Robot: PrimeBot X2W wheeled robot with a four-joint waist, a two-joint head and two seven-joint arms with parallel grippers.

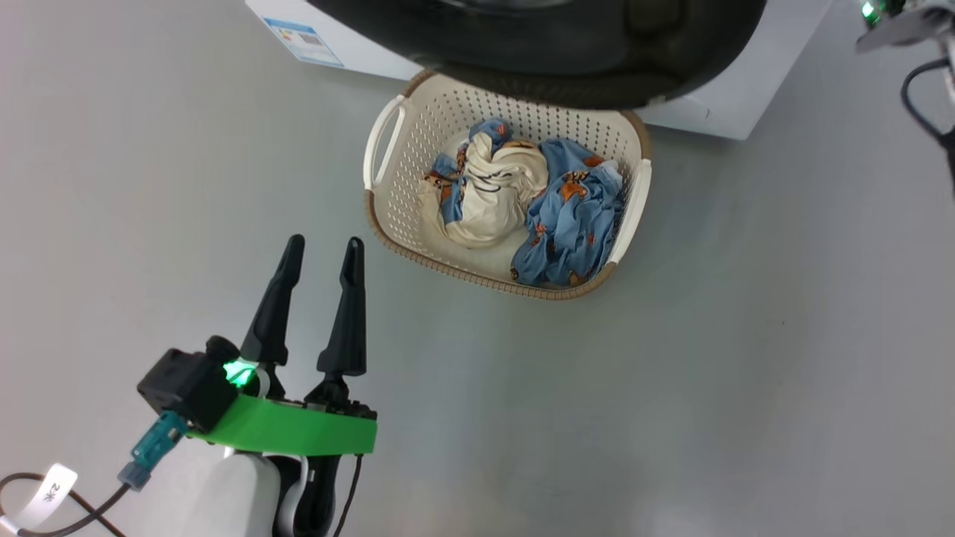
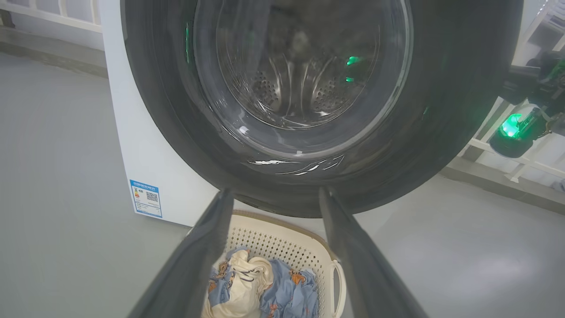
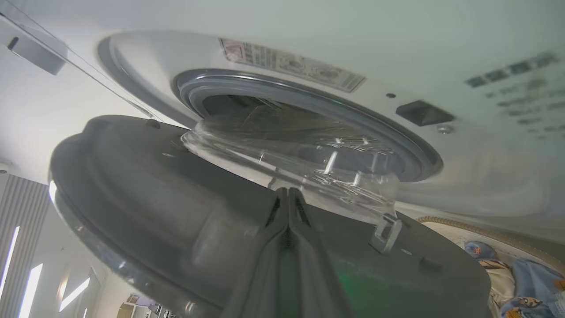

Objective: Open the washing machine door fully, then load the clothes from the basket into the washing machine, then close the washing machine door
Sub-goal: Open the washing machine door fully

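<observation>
Right wrist view tells us most here: the washing machine door (image 3: 154, 185) is swung only partway off the washing machine (image 3: 485, 168), glass bowl barely out of the rubber ring (image 3: 265, 84), so we'd say step one isn't finished. Our right gripper (image 3: 288, 194) has its fingers pinched together on nothing, tips against the door's inner face as far as we can tell. The basket (image 1: 448, 119) sits right in front of the washing machine, partly under the door, with all the clothes (image 1: 522, 201) inside. Our left gripper (image 1: 326, 242) is spread wide and empty, further out from the washing machine than the basket. Loading and closing are both left.
</observation>
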